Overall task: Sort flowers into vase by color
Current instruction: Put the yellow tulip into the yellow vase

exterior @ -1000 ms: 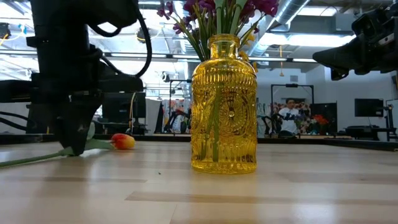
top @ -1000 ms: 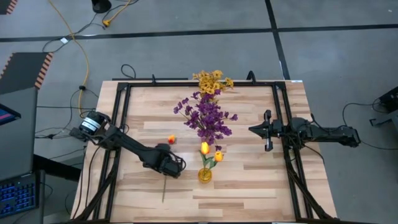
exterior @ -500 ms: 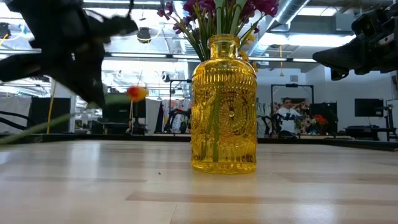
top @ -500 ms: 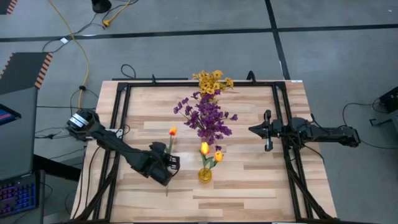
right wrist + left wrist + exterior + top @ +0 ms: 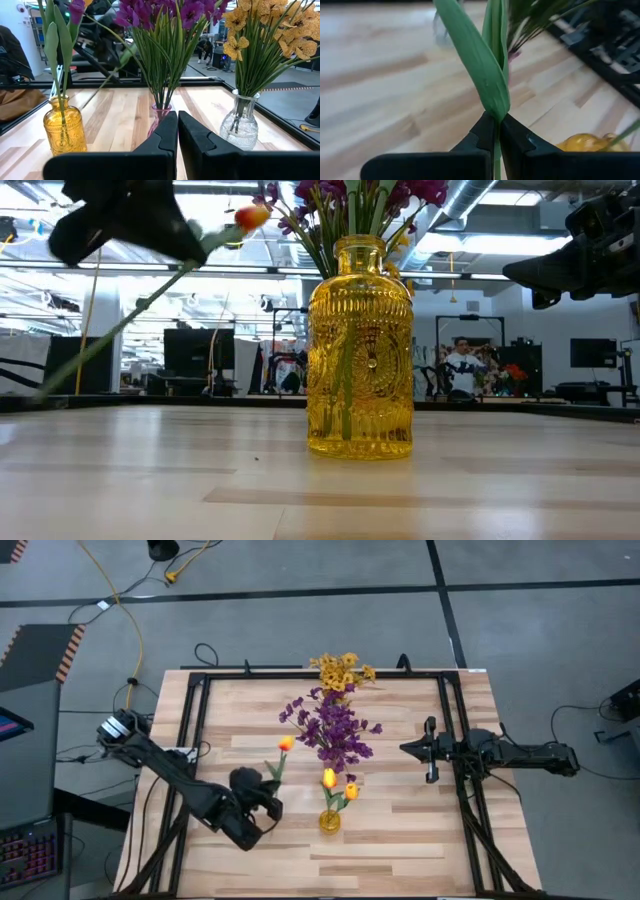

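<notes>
The tabletop (image 5: pixel 400 830) is a wooden slab filling the centre of the high view, bordered by a black frame.

The left arm reaches in from the left edge of the high view toward the lower centre. The left gripper (image 5: pixel 262 802) has its jaws fully closed on the green stem of a tulip (image 5: pixel 285 744). In the left wrist view the jaws (image 5: pixel 497 131) pinch the stem just below a long leaf. The tulip is clear of the tabletop; in the low view its orange bloom (image 5: pixel 250 217) sits at the upper left, with the stem slanting down toward the left edge.

The right arm waits at centre right of the high view. The right gripper (image 5: pixel 430 750) has its jaws nearly closed and holds nothing.

Three vases stand in a line down the centre of the high view:
- Clear vase (image 5: pixel 242 125), upper centre, holding yellow blooms (image 5: pixel 342 670).
- Pink vase (image 5: pixel 161 116), centre, holding purple blossoms (image 5: pixel 333 727).
- Yellow vase (image 5: pixel 329 821), lower centre, holding two tulips.

Handling, as judged: the tulip is light, its stem long and springy, so the head will likely sway. A grip on the upper stem leaves the stem's end free to enter the narrow neck. The vases look like glass and may tip if nudged.
</notes>
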Motion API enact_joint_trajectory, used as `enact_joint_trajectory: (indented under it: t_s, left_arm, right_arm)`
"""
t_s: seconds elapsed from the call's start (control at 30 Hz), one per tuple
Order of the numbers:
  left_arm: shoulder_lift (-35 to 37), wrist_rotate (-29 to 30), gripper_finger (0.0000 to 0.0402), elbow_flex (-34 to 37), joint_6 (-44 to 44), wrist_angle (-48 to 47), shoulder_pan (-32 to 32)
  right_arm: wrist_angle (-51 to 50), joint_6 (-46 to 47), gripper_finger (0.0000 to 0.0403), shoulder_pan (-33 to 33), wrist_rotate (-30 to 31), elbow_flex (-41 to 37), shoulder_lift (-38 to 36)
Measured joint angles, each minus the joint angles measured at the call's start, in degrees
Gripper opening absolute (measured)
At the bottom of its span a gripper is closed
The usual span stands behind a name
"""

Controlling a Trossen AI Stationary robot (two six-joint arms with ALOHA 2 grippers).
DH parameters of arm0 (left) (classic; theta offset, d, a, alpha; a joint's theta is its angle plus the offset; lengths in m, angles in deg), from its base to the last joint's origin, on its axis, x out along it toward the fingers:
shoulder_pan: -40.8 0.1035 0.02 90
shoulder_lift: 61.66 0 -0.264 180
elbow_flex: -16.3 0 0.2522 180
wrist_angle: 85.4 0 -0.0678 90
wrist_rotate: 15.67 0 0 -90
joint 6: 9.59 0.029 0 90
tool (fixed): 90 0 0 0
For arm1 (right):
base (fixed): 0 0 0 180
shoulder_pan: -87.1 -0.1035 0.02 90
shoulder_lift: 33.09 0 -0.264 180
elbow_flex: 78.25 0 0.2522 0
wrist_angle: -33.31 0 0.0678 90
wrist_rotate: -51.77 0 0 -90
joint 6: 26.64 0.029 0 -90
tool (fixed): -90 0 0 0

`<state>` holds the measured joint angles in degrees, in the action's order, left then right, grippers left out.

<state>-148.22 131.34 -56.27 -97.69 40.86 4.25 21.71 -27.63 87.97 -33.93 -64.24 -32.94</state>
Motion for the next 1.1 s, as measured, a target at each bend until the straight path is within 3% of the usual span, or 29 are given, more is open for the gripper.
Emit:
enact_joint_trajectory:
  t_s: [0.33, 0.63, 0.83, 1.1]
  left_arm:
    - [0.02, 13.40, 0.0000, -0.02, 19.72, 14.06, -1.98]
    - [0.02, 24.44, 0.0000, -0.02, 25.60, 19.29, -4.31]
    - [0.02, 26.42, 0.0000, -0.02, 32.55, 25.36, -4.64]
    - [0.02, 25.92, 0.0000, -0.02, 51.51, 41.92, -4.64]
  right_arm:
    - [0.00, 0.02, 0.0043, 0.01, 0.00, 0.01, 0.00]
    - [-0.01, 0.00, 0.0043, 0.00, 0.00, 0.00, -0.01]
    - [0.01, 0.00, 0.0043, 0.00, 0.00, 0.02, -0.01]
    - [0.00, 0.01, 0.0043, 0.00, 0.00, 0.01, 0.00]
